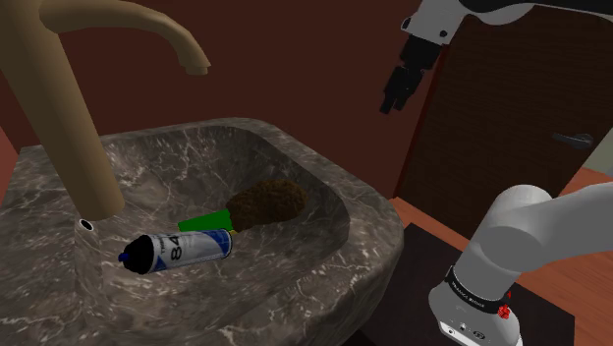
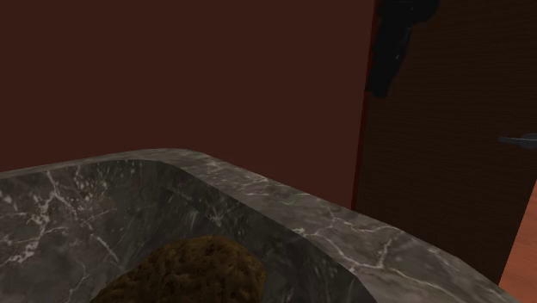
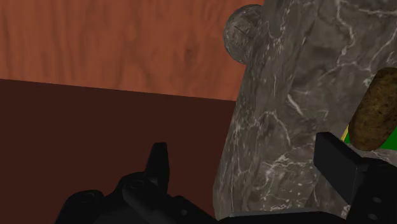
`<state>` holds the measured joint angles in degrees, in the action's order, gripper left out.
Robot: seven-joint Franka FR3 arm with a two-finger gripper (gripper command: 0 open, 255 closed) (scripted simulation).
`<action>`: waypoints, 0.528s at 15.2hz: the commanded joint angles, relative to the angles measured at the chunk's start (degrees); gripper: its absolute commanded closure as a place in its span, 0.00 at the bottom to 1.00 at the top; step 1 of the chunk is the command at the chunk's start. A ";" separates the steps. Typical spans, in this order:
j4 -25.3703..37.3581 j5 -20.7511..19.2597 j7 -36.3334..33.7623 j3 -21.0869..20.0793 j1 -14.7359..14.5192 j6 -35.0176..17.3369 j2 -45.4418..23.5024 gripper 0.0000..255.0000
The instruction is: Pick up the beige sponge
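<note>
Brown sponge (image 1: 267, 203): we see it lying untouched in the marble sink (image 1: 373, 211).
End effector (image 1: 393, 98): fingers apart, empty, well apart from the sponge.
Progress: we judge approach and grasp remain.

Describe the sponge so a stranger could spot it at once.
Find the dark marble sink under the tan faucet. In its basin lies the sponge, next to a green object and a white spray can. It alone is a brown, rough, rounded lump.
</note>
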<state>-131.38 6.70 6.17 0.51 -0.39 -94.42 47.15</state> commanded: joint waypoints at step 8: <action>5.94 6.09 -1.34 -2.39 -3.88 -0.76 -15.19 0.00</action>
<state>-126.91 11.90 4.96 -1.59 -3.73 -95.15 34.75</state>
